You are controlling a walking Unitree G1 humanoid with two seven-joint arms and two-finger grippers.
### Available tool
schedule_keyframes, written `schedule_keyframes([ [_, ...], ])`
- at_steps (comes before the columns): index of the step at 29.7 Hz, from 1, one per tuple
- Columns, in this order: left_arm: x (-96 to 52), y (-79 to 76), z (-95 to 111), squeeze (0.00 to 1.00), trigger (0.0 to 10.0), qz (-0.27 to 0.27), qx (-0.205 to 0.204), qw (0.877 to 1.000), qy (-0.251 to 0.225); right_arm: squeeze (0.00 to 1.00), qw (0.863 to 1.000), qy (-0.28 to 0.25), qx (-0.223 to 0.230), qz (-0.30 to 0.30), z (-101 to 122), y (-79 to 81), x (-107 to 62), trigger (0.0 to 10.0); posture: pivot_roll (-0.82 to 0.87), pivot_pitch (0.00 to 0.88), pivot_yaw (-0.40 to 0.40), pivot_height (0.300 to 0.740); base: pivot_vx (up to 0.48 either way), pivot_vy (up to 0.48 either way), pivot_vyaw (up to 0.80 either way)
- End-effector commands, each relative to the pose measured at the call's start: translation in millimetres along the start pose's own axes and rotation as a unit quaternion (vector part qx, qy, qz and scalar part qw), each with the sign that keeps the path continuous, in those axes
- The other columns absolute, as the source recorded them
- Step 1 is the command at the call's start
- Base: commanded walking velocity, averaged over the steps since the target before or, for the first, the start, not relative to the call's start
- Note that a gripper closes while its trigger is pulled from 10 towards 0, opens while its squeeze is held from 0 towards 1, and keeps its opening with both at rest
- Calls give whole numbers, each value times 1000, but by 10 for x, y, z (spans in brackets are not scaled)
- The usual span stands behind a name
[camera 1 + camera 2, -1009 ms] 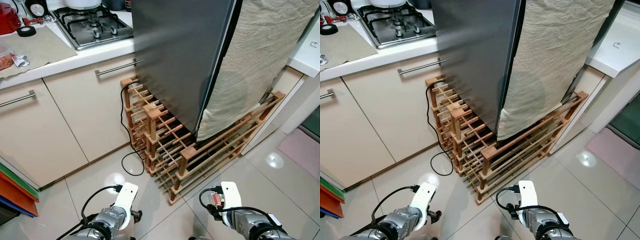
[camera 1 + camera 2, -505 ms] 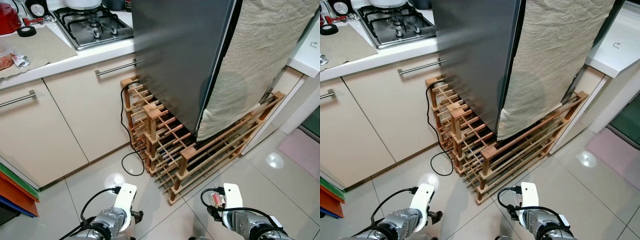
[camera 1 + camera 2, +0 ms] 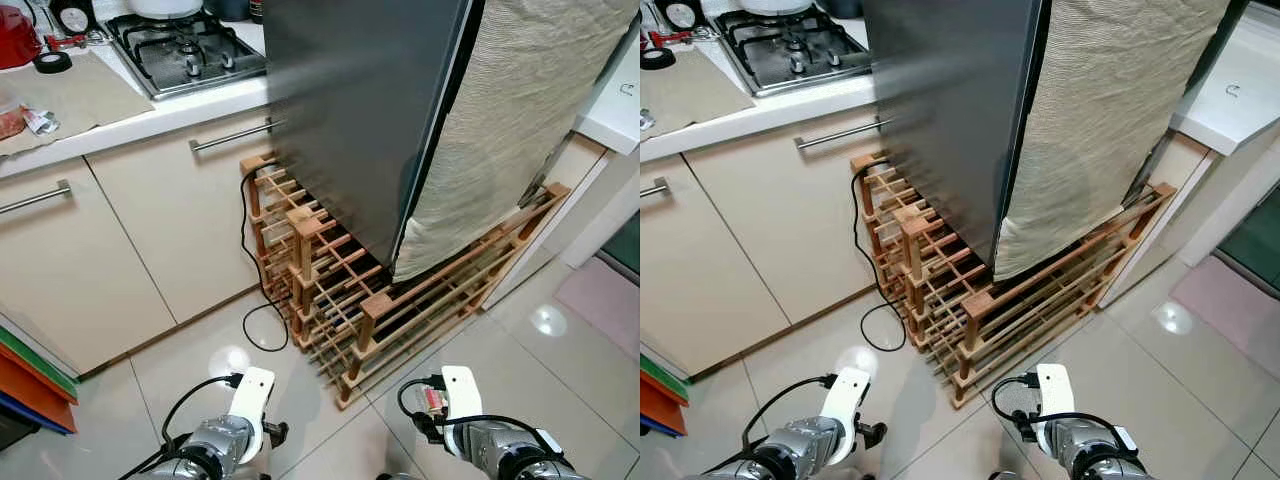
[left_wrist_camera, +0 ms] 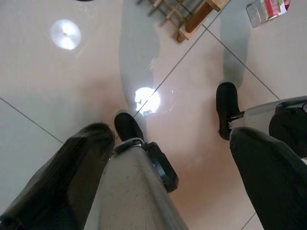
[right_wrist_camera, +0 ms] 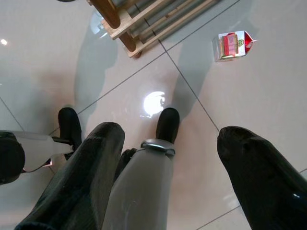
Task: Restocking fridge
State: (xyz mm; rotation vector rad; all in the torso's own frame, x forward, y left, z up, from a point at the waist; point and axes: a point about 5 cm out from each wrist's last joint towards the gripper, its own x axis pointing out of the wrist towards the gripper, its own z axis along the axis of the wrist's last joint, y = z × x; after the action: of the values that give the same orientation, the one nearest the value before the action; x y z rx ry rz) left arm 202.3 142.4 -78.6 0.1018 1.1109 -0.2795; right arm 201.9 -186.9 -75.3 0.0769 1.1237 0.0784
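Left eye view gives you the fridge (image 3: 370, 110) straight ahead, dark grey, its door shut and a beige cloth (image 3: 510, 130) draped down its right side. It stands on a wooden rack (image 3: 400, 300) that sits on the tiled floor (image 3: 180, 370). A black cable (image 3: 245, 250) runs down beside the rack. To the left you have the worktop (image 3: 150, 115) with a gas hob (image 3: 185, 45) on it, and cream cabinets below. Both arms hang low at the bottom edge.

Right eye view shows you the same scene, with the right arm's white wrist block (image 3: 1055, 395) just in front of the rack.

Left wrist view looks down past the left tool (image 4: 177, 177); its two black fingers stand wide apart, holding nothing, above the floor and the robot's feet.

Right wrist view shows you the right tool (image 5: 172, 172), fingers likewise spread and empty. A small red and white carton (image 5: 232, 45) lies on the floor, near the rack's corner and well apart from the tool.
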Motion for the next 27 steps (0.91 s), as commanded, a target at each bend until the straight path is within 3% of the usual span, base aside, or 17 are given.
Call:
schedule_keyframes([
  [1, 2, -9, -15, 0, 10000, 0, -6, 1000, 1, 0, 1000, 4, -6, -5, -1, -38, -9, 10000, 67, 30, -61, 740, 0, 0, 0],
  [9, 3, -6, 33, 0, 10000, 12, -37, 999, -9, 0, 1000, -4, -1, -5, 57, -39, -12, 10000, 83, 17, -75, 740, 0, 0, 0],
  [16, 6, -19, 50, 0, 10000, 13, -33, 999, -13, 0, 1000, -5, -3, -8, 66, -60, -17, 10000, 91, 14, -77, 740, 0, 0, 0],
  [18, 15, -173, 327, 0, 10000, 0, -31, 999, -29, 0, 1000, -5, -6, -9, 58, -65, -18, 10000, 85, 9, -81, 740, 0, 0, 0],
  [20, 15, -195, 359, 0, 10000, -2, -31, 999, -30, 0, 1000, -6, -8, -9, 55, -65, -17, 10000, 82, 7, -81, 740, 0, 0, 0],
  [27, 22, -197, 289, 0, 10000, 1, -38, 999, -27, 0, 1000, 0, -18, -5, 14, -25, -5, 10000, 87, 22, -82, 740, 0, 0, 0],
])
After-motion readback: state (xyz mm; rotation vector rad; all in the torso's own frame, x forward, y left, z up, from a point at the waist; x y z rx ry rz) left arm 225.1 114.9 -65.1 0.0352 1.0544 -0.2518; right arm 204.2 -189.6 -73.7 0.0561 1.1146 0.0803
